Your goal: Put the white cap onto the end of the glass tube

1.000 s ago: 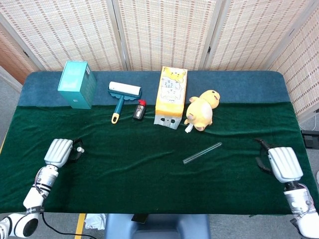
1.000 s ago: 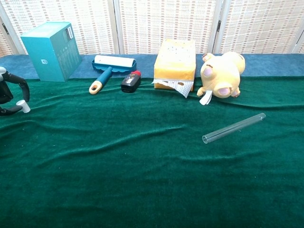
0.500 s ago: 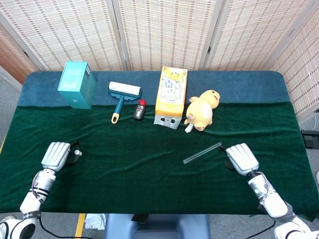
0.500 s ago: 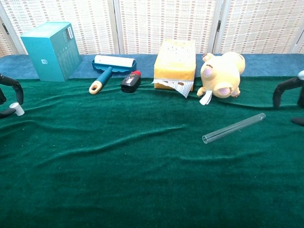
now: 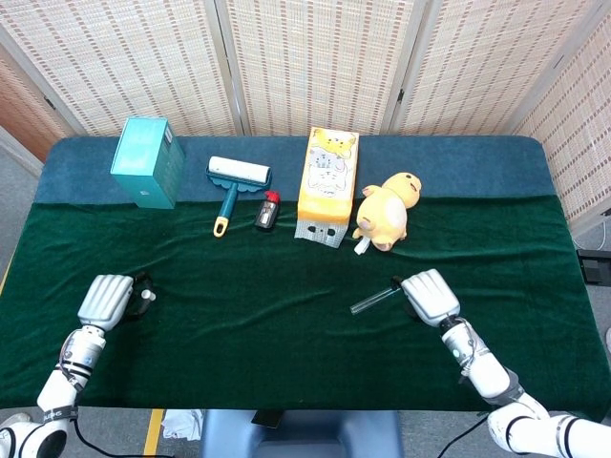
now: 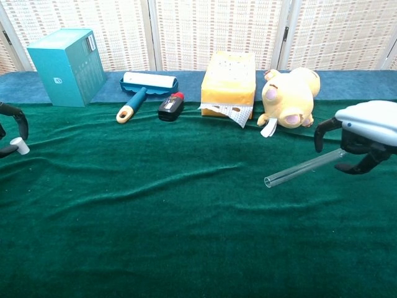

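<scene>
The right hand (image 6: 363,133) hovers over the far end of the one glass tube (image 6: 302,168), fingers spread, holding nothing. Half a second ago it was further right, clear of the tube. The left hand (image 5: 107,300) pinches the one white cap (image 6: 19,145) at the table's left edge and has drawn slightly back. The tube is clear, lying slantwise on the green cloth (image 5: 267,315), open end toward the robot. Behind stand one teal box (image 5: 148,161), one lint roller (image 5: 234,181), one yellow carton (image 5: 327,186), one plush toy (image 5: 387,210).
</scene>
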`<state>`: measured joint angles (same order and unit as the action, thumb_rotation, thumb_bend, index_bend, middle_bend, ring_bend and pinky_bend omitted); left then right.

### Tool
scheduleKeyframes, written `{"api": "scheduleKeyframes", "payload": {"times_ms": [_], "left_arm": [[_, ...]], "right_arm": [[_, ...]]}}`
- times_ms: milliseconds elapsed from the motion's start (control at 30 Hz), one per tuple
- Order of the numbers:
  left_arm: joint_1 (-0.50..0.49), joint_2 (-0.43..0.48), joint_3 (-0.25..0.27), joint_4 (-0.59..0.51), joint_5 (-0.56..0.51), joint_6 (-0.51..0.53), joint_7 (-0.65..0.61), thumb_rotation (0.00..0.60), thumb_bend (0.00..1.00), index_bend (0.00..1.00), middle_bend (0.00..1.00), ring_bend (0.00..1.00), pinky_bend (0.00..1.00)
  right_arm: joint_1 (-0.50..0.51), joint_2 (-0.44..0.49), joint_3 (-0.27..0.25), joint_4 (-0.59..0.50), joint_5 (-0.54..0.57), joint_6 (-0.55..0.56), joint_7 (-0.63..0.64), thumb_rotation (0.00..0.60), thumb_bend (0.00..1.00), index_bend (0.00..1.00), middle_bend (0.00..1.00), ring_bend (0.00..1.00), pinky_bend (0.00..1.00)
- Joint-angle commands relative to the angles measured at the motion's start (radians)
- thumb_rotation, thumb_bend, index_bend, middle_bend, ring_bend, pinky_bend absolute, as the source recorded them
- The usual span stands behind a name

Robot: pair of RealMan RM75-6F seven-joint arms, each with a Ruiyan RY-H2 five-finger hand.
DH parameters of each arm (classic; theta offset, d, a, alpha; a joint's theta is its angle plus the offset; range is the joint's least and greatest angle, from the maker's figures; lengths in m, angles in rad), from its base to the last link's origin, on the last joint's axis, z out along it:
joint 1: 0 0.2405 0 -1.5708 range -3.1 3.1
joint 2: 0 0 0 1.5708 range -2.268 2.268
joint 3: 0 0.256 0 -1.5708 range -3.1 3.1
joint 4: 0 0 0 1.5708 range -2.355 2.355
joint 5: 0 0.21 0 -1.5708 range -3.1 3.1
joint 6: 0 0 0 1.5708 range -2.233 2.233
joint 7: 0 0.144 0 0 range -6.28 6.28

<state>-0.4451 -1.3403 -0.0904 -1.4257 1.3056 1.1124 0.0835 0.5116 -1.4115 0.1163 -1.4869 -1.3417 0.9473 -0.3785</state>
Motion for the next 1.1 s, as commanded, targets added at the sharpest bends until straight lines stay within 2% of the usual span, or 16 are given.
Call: {"api": "scheduleKeyframes", "payload": {"times_ms": [33, 567, 1100], "left_arm": [[0.001, -0.002, 0.0, 0.002, -0.001, -0.001, -0.002, 0.6, 0.47, 0.57, 1.0, 0.92, 0.82], [0.004, -0.007, 0.002, 0.012, -0.005, -0.009, -0.01, 0.6, 0.47, 0.57, 1.0, 0.92, 0.82], [0.003, -0.006, -0.001, 0.01, -0.013, -0.019, -0.004, 0.6, 0.47, 0.57, 1.0, 0.92, 0.82]], "right_arm": [[0.022, -0.034, -0.002, 0.031, 0.022, -0.02, -0.015, 0.6, 0.4, 0.4, 0.99, 1.0, 1.0], [0.086, -0.109, 0.002, 0.096, 0.078, -0.052, -0.053, 0.6, 0.4, 0.45, 0.99, 1.0, 1.0], [0.108, -0.107, -0.004, 0.125, 0.147, -0.064, -0.079, 0.6, 0.39, 0.45, 1.0, 1.0, 1.0]]}}
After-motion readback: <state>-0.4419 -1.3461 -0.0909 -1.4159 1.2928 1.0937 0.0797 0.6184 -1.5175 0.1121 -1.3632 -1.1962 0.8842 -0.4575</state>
